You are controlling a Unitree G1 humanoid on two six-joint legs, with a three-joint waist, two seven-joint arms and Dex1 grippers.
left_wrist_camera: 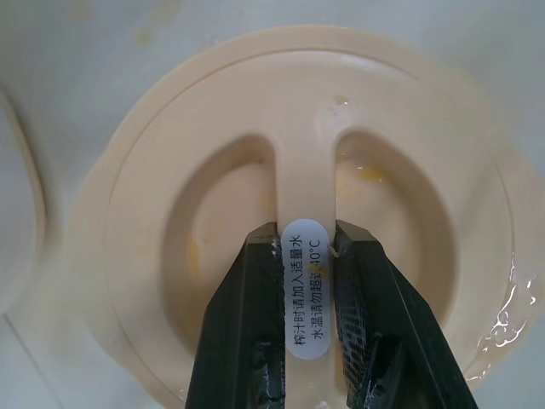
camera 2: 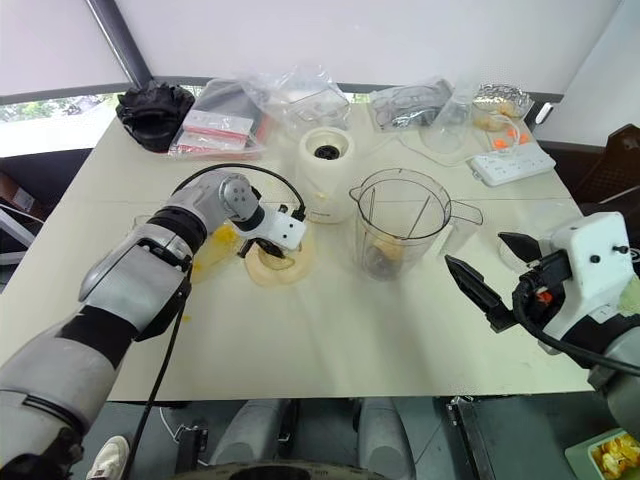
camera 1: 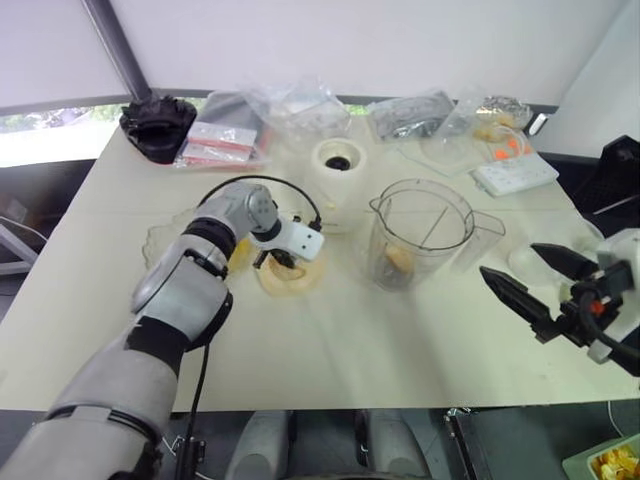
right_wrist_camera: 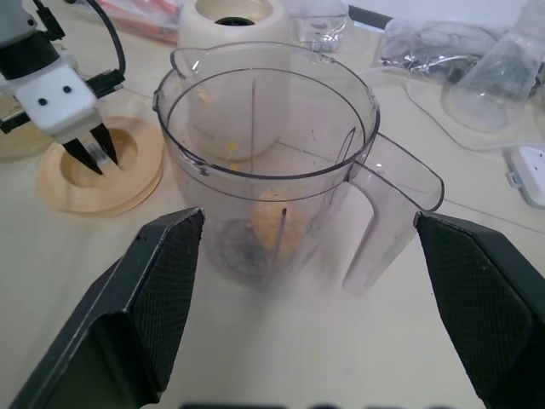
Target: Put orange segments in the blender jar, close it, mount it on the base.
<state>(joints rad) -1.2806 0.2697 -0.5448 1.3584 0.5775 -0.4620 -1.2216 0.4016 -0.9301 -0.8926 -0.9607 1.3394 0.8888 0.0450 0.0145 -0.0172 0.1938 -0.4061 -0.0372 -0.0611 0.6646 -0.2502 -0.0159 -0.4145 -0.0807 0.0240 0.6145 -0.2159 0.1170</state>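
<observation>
One orange segment [right_wrist_camera: 271, 223] lies at the bottom of the blender jar [camera 1: 420, 232], which stands upright and uncovered near the middle of the table [camera 1: 330, 350], its handle turned toward the right edge. Just behind it on its left, toward the far edge, stands the base [camera 1: 337, 175], dark socket up, apart from the jar. The cream lid [left_wrist_camera: 281, 170] lies flat on the table left of the jar, with a shallow clear bowl [camera 1: 165, 240] just beyond it toward the left edge. The left gripper [left_wrist_camera: 306, 264] points down into the lid and its fingers are pressed closed on the lid's raised centre rib, one on each side of the white label. The right gripper [right_wrist_camera: 311, 298] hovers near the right edge, level, its fingers spread wide and holding nothing, the jar in line between them but well apart. Along the far edge lie clear plastic bags [camera 1: 300, 105], a black ridged object [camera 1: 157, 124] at the far left corner, and a white power strip [camera 1: 514, 173].
</observation>
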